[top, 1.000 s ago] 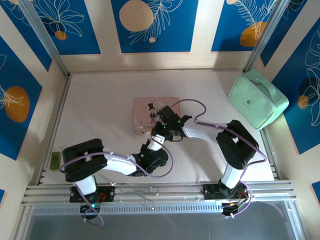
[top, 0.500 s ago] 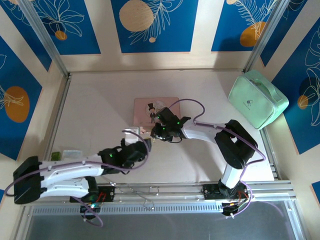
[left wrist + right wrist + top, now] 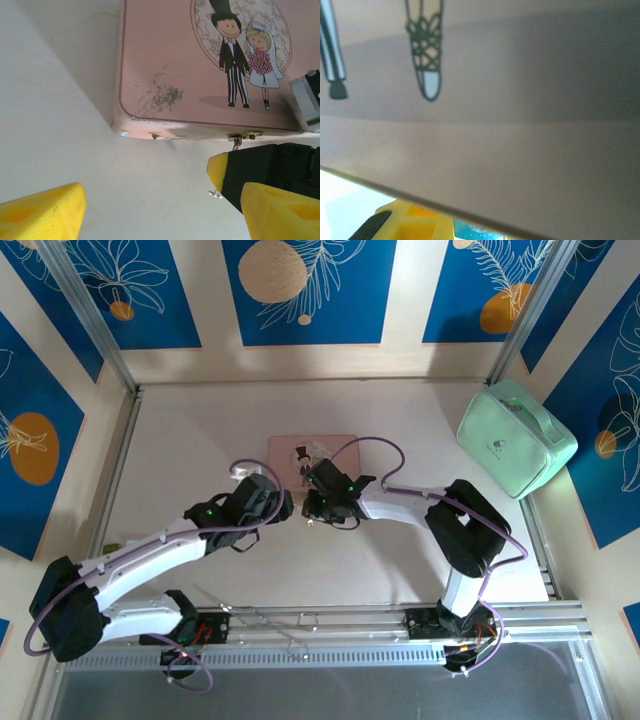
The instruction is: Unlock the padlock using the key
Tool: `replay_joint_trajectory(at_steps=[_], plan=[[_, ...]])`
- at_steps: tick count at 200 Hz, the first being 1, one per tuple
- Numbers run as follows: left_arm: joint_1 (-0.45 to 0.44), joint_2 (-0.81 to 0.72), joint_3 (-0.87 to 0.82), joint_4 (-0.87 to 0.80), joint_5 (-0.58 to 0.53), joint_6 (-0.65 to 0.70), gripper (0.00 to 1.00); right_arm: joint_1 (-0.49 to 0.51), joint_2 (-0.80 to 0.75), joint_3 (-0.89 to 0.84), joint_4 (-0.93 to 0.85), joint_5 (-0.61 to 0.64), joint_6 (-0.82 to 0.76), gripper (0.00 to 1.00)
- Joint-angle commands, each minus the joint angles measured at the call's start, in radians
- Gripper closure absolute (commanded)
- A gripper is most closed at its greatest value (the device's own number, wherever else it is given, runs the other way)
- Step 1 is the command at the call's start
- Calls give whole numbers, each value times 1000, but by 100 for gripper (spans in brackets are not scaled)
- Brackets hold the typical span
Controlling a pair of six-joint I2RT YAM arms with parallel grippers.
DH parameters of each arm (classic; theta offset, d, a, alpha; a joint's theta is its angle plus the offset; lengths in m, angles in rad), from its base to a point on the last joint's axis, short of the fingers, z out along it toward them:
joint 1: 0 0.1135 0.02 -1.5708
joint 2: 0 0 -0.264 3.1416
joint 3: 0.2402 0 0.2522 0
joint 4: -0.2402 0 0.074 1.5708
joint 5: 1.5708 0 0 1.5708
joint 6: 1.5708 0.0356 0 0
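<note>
Patience: left gripper (image 3: 160,212), spread wide, should creep toward the front edge of the pink picture-lidded tin box (image 3: 160,60); right gripper (image 3: 314,510) there, grip impossible to tell.

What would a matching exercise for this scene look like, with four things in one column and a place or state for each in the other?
Things:
1. pink box
2. green case
3. left gripper
4. right gripper

Place or state:
A. far right in the top view
B. open, yellow fingers wide apart, just in front of the box
C. centre of the top view, bride and groom drawn on its lid
D. at the box's front edge, by its latch

Pairs: 1-C, 2-A, 3-B, 4-D
</note>
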State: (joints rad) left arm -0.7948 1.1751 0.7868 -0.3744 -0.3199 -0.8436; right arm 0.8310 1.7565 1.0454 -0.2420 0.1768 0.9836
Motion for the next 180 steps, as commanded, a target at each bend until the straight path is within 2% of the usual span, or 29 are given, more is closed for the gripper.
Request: replay_joint_trajectory(at_steps=[1,37,83,163,180], plan=[[58,40,38,1,104,21,20,15,32,2,-74,4,-21,95],[115,77,34,70,159,-5,22,26,25,-7,-57,17,-42,94],[187,140,27,129,244,-21,32,29,13,-23,-25,29,-67,93],[221,179,19,144,260,-18,33,26,30,7,-60,59,-77,92],[219,169,10,139,263,-20,34,28,35,13,-70,66,-72,89]])
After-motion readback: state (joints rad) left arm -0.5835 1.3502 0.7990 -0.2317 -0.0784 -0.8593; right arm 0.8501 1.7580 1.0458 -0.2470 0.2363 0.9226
